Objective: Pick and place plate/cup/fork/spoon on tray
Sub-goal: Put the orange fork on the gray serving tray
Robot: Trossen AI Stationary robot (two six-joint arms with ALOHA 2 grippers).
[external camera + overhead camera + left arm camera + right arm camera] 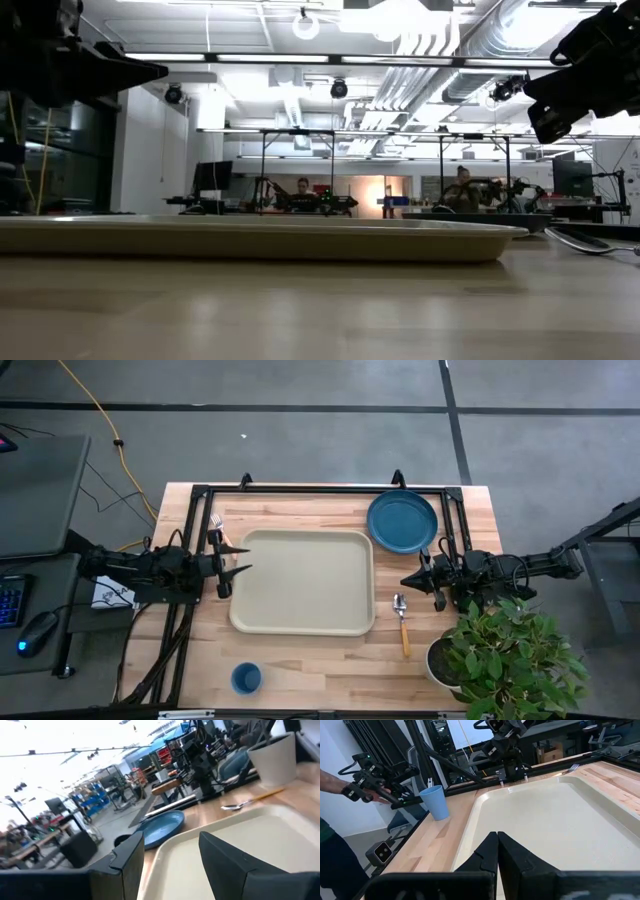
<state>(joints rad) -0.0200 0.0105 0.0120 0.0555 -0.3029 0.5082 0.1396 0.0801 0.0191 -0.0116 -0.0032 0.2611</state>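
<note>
The cream tray [300, 582] lies mid-table and holds nothing; it also shows in the low view [250, 238]. The blue plate [403, 520] lies flat at the far right. The blue cup [246, 678] stands upright near the front edge, left of centre, and shows in the right wrist view [435, 802]. The spoon [402, 622] lies flat right of the tray. The fork [216, 522] lies at the far left, partly under my left arm. My left gripper [240, 560] is open and empty at the tray's left rim. My right gripper [407, 580] is shut and empty right of the tray, between plate and spoon.
A potted plant in a white pot [445, 660] stands at the near right corner, close to the spoon's handle. A black frame [320, 490] runs along the table's far edge. A person's hand [332, 780] shows beyond the table's near-left side.
</note>
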